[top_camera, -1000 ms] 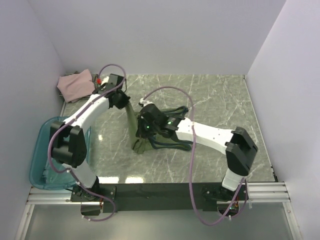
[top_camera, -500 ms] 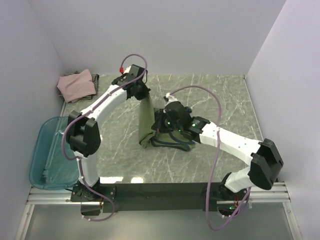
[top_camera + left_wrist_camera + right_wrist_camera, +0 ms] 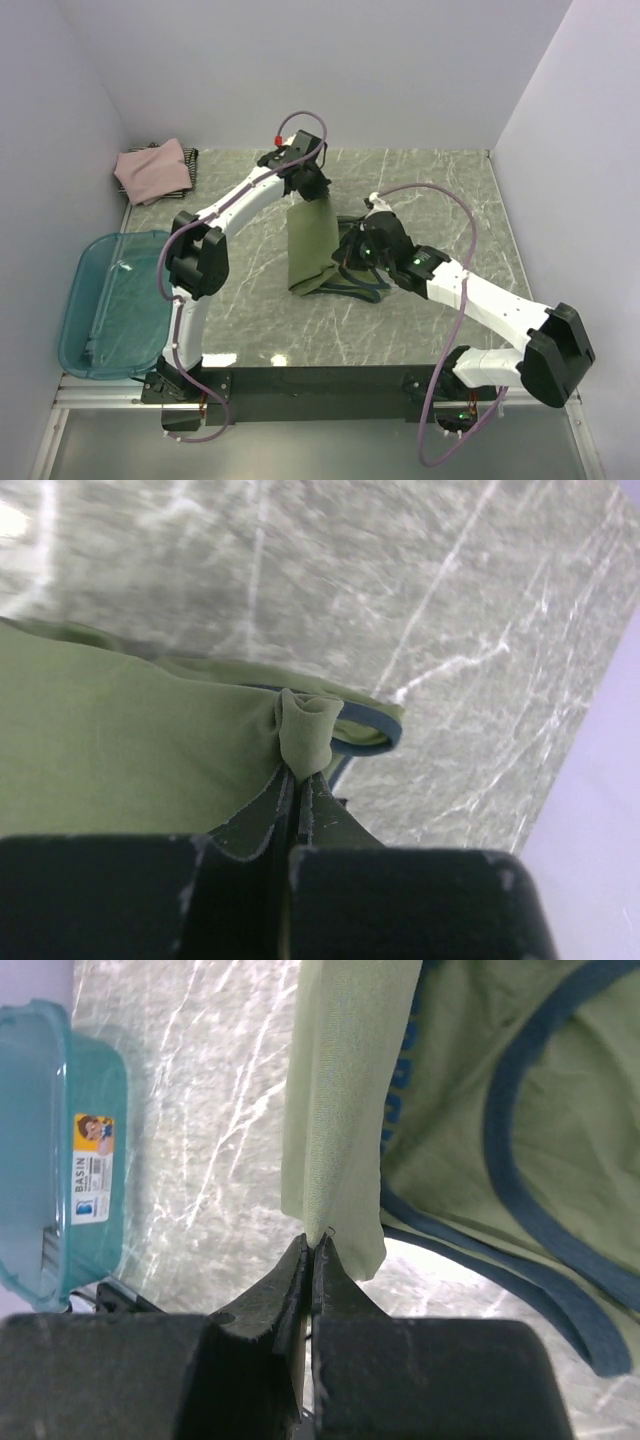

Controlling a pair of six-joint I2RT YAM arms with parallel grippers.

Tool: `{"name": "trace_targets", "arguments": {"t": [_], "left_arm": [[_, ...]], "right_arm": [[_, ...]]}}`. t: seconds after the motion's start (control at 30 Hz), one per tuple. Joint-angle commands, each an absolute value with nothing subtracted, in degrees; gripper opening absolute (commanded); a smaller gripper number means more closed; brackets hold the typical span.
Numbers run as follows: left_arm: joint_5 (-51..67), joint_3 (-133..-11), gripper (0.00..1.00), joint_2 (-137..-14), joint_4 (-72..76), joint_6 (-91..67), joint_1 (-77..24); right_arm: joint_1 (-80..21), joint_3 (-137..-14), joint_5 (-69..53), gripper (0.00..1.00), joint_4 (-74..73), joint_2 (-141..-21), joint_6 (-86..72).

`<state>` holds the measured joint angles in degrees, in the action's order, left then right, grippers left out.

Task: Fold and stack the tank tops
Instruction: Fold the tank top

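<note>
A grey-green marble table (image 3: 440, 190) sits between pale walls. The left gripper (image 3: 297, 782) has its fingers pinched tight on a bunched edge of the olive-green tank top (image 3: 120, 750). The right gripper (image 3: 311, 1248) is likewise clamped on a folded edge of the same cloth. The garment lies mid-table, a folded panel running far to near, navy trim showing to its right. The dusty-pink tank top (image 3: 152, 170) lies at the far left corner, the dark striped tank top (image 3: 191, 158) partly showing under it. A teal bin (image 3: 95, 330) sits at the near left.
</note>
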<state>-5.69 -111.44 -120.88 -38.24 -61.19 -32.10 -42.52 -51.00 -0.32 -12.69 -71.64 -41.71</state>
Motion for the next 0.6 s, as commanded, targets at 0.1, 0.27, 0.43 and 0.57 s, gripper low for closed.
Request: {"name": "trace_targets", "arguments": {"t": [0.1, 0.27, 0.43, 0.57], "left_arm": [[-5.8, -119.4, 0.01, -125.9, -31.9, -62.2, -33.7], [-4.1, -121.2, 0.01, -129.5, -29.4, -62.7, -35.4], [-2.6, -121.9, 0.01, -132.0, -27.2, -62.8, -36.6], [-1.1, -122.1, 0.01, -133.7, -25.6, -63.0, -37.6]], "right_arm": [[-41.5, -45.9, -1.0, 0.00, -12.4, -65.7, -43.9], [-40.4, -41.6, -0.1, 0.00, -11.8, -62.4, -45.3], [-39.8, -38.0, 2.0, 0.00, -11.9, -60.3, -46.5], [-38.9, -35.2, 3.0, 0.00, -12.0, -58.0, -47.5]]}}
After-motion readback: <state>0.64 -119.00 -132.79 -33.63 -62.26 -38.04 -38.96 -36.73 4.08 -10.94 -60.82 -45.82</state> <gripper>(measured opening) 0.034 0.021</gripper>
